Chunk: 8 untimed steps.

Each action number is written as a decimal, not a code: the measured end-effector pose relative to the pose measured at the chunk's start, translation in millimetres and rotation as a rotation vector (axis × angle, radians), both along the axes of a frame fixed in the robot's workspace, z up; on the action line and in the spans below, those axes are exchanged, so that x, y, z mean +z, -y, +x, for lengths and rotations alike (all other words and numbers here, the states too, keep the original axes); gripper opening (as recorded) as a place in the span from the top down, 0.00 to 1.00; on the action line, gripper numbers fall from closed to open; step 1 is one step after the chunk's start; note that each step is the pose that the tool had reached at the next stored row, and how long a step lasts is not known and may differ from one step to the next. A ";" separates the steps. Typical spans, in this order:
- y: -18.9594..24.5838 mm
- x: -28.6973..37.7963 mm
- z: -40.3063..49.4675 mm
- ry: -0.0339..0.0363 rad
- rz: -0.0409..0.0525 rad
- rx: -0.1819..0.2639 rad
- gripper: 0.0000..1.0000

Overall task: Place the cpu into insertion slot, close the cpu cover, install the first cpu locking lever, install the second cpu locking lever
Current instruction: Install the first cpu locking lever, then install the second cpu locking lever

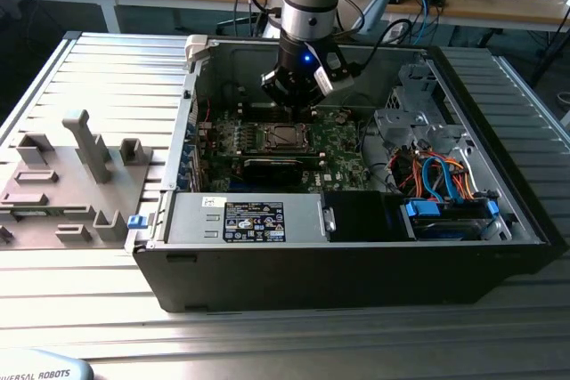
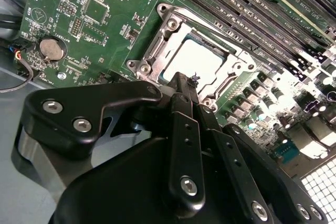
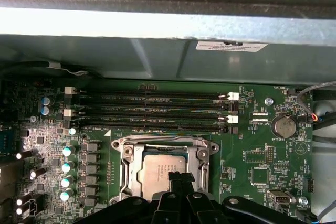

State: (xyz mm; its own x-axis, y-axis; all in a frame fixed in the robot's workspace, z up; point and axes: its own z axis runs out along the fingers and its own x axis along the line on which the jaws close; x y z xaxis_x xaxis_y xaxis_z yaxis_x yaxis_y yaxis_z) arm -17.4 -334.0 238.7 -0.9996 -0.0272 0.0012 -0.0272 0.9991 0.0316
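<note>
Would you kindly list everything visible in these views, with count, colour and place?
cpu: one, silvery-grey, seated in the socket under the cpu cover, which is one, silvery, lying flat around it.
green circuit board: one, inside the case.
coin battery: one, silver, on the board.
memory slots: several, black, beside the socket.
computer case: one, black and grey, on the table.
grey fixture tray: one, at the exterior view's left.
gripper: one, black, fingertips together just above the cover's edge.
</note>
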 end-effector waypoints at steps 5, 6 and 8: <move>0.4 0.3 0.0 -0.0002 -0.0004 0.000 0.89; 2.0 0.2 0.0 0.0000 0.0001 0.000 0.89; 8.9 0.1 0.0 0.0000 0.0152 0.000 0.89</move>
